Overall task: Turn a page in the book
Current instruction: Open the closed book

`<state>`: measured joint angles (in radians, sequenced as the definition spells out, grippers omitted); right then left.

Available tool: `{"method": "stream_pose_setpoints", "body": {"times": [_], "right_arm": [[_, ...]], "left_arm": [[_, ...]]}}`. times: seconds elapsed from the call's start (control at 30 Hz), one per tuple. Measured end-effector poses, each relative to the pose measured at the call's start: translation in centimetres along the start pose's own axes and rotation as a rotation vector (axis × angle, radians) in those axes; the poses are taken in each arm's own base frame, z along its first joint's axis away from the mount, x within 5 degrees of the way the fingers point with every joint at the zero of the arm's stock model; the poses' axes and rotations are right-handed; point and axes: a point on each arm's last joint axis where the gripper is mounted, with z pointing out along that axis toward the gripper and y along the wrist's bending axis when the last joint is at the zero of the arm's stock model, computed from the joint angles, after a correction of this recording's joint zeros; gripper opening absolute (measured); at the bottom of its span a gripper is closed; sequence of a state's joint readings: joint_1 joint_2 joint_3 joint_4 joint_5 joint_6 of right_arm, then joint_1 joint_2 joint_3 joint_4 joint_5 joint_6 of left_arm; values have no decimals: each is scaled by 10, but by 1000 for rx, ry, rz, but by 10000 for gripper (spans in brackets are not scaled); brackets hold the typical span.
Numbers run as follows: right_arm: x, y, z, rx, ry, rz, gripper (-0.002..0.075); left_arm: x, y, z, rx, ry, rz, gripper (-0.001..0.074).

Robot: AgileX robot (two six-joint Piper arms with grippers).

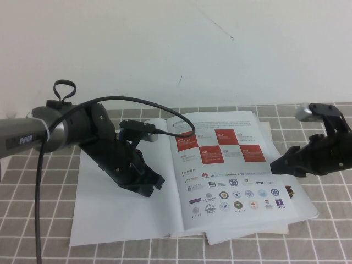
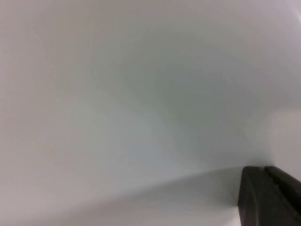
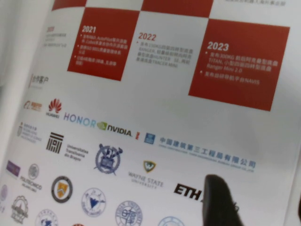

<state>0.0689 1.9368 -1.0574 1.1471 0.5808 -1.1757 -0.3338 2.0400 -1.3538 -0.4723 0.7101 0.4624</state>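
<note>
The book [image 1: 126, 220] lies open on the tiled table. Its left page is blank white. The page [image 1: 231, 176] on the right shows red squares above rows of logos and lies flat; it also fills the right wrist view [image 3: 155, 94]. My left gripper [image 1: 154, 184] is shut and empty, low over the blank left page near the spine; in the left wrist view [image 2: 265, 172] its fingers sit together against white paper. My right gripper [image 1: 278, 163] is open at the page's right edge. One finger [image 3: 218, 200] lies over the page by the ETH logo.
The grey tiled table [image 1: 33, 220] runs to a white wall [image 1: 165, 44] behind. The left arm's black cable [image 1: 165, 110] loops over the book's top edge. More page edges stick out under the book at the front right [image 1: 247, 234].
</note>
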Motion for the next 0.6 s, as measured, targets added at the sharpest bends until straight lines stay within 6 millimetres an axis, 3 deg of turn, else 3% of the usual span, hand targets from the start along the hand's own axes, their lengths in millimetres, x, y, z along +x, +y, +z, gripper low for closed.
{"method": "stream_pose_setpoints", "body": {"times": [0.6], "right_arm": [[-3, -1, 5, -26, -48, -1, 353]], "left_arm": [[0, 0, 0, 2, -1, -3, -4]]}}
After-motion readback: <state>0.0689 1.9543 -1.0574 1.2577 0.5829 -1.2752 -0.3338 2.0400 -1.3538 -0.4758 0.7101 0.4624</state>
